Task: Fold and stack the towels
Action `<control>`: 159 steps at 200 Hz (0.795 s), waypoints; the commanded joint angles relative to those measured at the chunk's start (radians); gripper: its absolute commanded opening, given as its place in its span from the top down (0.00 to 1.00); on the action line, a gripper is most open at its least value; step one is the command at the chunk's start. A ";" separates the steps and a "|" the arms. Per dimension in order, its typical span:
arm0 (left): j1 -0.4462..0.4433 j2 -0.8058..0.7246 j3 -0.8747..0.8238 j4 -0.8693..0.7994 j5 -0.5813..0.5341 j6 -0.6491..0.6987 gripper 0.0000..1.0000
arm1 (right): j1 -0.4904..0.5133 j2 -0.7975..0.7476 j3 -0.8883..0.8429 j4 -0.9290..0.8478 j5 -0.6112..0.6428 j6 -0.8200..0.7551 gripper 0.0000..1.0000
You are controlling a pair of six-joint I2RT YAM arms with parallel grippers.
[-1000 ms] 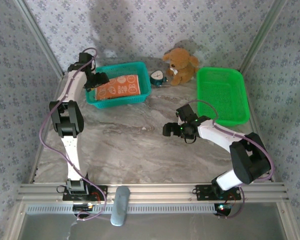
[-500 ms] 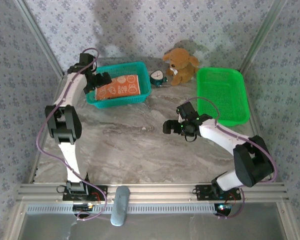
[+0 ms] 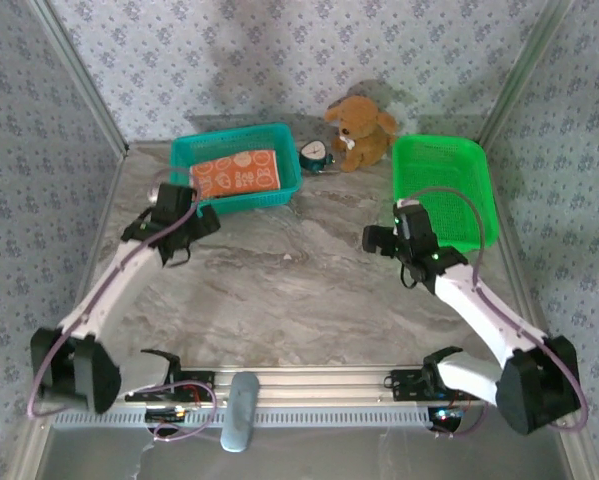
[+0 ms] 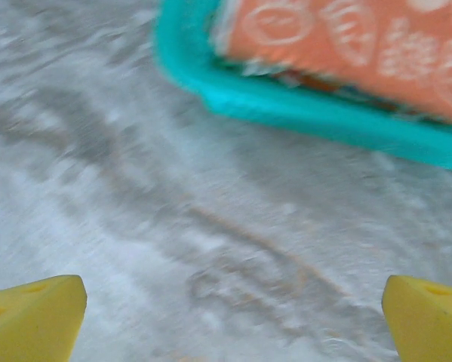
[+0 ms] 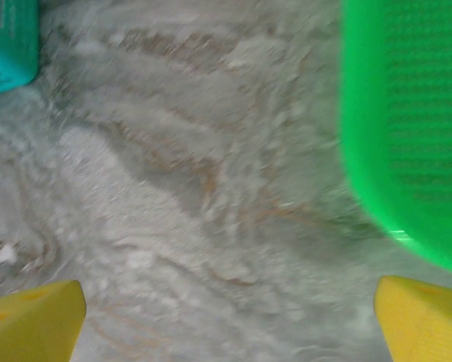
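1. The towels point(image 3: 237, 172) are lying inside the teal basket point(image 3: 244, 203) at the back left of the table point(image 3: 279, 290). The top one, orange with white prints, is resting flat and squared to the basket floor. In the left wrist view, edges of more cloth are peeking out under it, so the basket walls appear to be keeping a stack together
2. The left gripper point(image 3: 191, 224) is hovering over bare marble just beside the teal basket's near left corner. Its yellow fingers point(image 4: 37, 317) are standing wide apart and carrying nothing, a spread that is suiting a reach for thin cloth
3. The right gripper point(image 3: 384, 238) is hanging over the table just beside the left wall of the green basket point(image 3: 395, 190), well apart from the towels. Its own fingers point(image 5: 33, 317) are also spread wide, gripping nothing, so this arm is doing no holding work right now
4. The plush toy point(image 3: 359, 130) and a small teal-and-white object point(image 3: 314, 155) are sitting at the back between the two baskets, clear of both arms and playing no part in the job
5. No loose cloth is showing on the marble, so I am judging the folding and stacking to be finished or nearly so. Both wrist views are coming through blurred, which is hinting that the arms are moving
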 commanded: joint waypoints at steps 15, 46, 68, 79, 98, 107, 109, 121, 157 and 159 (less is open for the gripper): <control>-0.013 -0.263 -0.308 0.166 -0.283 -0.025 0.00 | -0.014 -0.116 -0.174 0.227 0.212 -0.196 0.00; -0.004 -0.342 -0.465 0.319 -0.445 0.105 0.00 | -0.056 -0.118 -0.309 0.434 0.242 -0.278 0.00; 0.044 -0.265 -0.470 0.490 -0.413 0.251 0.00 | -0.099 -0.039 -0.352 0.574 0.243 -0.316 0.00; 0.048 -0.201 -0.480 0.613 -0.419 0.352 0.00 | -0.114 0.017 -0.353 0.616 0.238 -0.312 0.00; 0.088 -0.061 -0.516 0.831 -0.376 0.439 0.00 | -0.148 0.119 -0.369 0.753 0.206 -0.329 0.00; 0.102 0.002 -0.525 0.911 -0.339 0.449 0.00 | -0.163 0.164 -0.379 0.836 0.188 -0.360 0.00; 0.104 0.014 -0.525 0.929 -0.331 0.450 0.00 | -0.165 0.171 -0.377 0.841 0.185 -0.371 0.00; 0.106 0.087 -0.539 1.051 -0.262 0.478 0.00 | -0.187 0.206 -0.370 0.889 0.149 -0.367 0.00; 0.141 0.252 -0.460 1.170 -0.102 0.600 0.00 | -0.290 0.285 -0.318 0.917 -0.019 -0.395 0.00; 0.144 0.258 -0.457 1.177 -0.093 0.606 0.00 | -0.298 0.288 -0.314 0.912 -0.026 -0.393 0.00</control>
